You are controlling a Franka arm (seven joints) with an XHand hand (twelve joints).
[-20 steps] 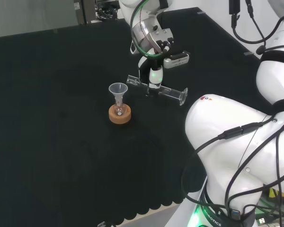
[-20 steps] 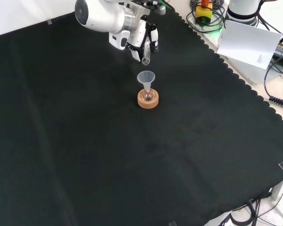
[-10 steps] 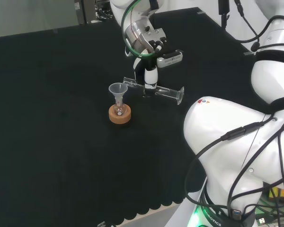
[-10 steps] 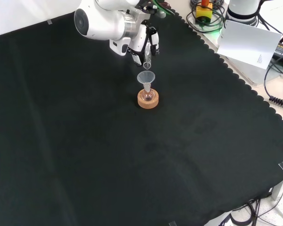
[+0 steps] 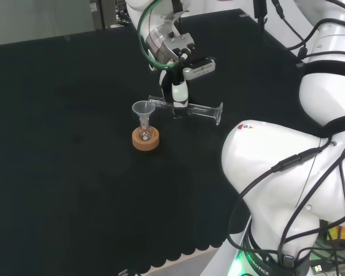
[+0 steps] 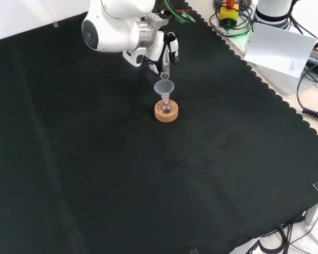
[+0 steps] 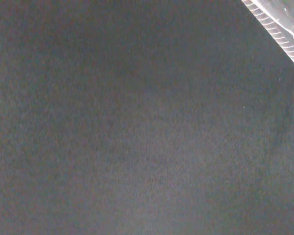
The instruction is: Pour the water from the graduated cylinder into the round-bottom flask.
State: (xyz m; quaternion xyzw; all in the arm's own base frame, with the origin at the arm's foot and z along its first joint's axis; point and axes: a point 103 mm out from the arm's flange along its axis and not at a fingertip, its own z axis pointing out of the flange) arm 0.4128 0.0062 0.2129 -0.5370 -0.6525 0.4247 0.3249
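The hand (image 5: 179, 95) is wrapped around the tube (image 5: 198, 109), so tip its mouth slowly right over the funnel (image 5: 142, 108) on the flask (image 5: 144, 135).

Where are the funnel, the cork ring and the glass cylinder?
funnel (image 5: 141, 108): head view, on its cone rim.
cork ring (image 5: 145, 141): head view, on its side.
graduated cylinder (image 5: 202, 111): head view, on its tube near the foot.
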